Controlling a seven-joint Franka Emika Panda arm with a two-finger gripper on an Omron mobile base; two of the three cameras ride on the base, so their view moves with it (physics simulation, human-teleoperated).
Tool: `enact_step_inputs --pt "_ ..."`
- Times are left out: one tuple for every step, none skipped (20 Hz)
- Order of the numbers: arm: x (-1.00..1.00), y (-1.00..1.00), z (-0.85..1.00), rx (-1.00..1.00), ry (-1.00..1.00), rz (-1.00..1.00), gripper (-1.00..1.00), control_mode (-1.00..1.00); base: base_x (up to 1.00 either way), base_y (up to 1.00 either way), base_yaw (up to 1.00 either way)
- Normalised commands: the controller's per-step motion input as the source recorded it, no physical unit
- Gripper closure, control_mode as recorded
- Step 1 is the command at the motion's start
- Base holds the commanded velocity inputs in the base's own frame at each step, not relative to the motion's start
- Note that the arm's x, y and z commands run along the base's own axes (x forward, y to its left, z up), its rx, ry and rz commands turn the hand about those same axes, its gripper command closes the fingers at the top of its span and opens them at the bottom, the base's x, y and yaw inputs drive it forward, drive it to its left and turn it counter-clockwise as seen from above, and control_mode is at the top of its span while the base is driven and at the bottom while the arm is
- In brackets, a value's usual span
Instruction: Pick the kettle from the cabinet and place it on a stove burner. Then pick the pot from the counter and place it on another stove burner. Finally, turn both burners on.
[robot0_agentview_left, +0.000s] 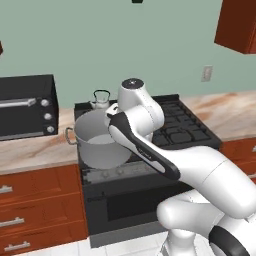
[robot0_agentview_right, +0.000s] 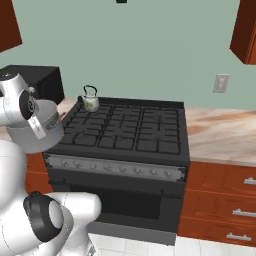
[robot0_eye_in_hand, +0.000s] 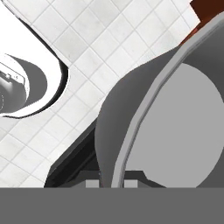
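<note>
On the far left a black toaster oven (robot0_agentview_left: 26, 106) is seen on the bench (robot0_agentview_left: 35, 149). Next, the pot (robot0_agentview_left: 100, 140) is held lifted over the stove's (robot0_agentview_right: 125, 131) front left edge, its rim pinched between the hand's (robot0_eye_in_hand: 111, 183) fingertips. Behind it, the kettle (robot0_agentview_right: 90, 99) is seated on the back left burner. Further right, bare burner grates (robot0_agentview_right: 150, 127) are seen.

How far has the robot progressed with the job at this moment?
Done: the kettle stands on a rear burner of the stove. In hand: the gripper is shut on the rim of the pot, carrying it over the stove's front edge. Left: setting the pot on another burner and turning both burners on.
</note>
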Motion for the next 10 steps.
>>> enact_step_inputs --pt "0.0 0.0 0.0 0.0 0.0 0.0 1.0 1.0 0.0 -0.51 0.04" --pt "0.0 0.0 0.0 0.0 0.0 0.0 1.0 1.0 0.0 -0.5 0.05" --pt "0.0 0.0 0.0 0.0 0.0 0.0 1.0 1.0 0.0 -0.48 0.06" --pt "0.0 0.0 0.0 0.0 0.0 0.0 1.0 1.0 0.0 -0.49 0.07" --pt "0.0 0.0 0.0 0.0 0.0 0.0 1.0 1.0 0.0 -0.5 0.07" --pt "0.0 0.0 0.0 0.0 0.0 0.0 1.0 1.0 0.0 -0.5 0.06" --pt "0.0 0.0 0.0 0.0 0.0 0.0 1.0 1.0 0.01 -0.52 0.06" --pt "0.0 0.0 0.0 0.0 0.0 0.0 1.0 1.0 0.0 -0.53 0.05" --pt "0.0 0.0 0.0 0.0 0.0 0.0 1.0 1.0 0.01 -0.54 0.05" --pt "0.0 0.0 0.0 0.0 0.0 0.0 1.0 1.0 0.0 -0.55 0.05"
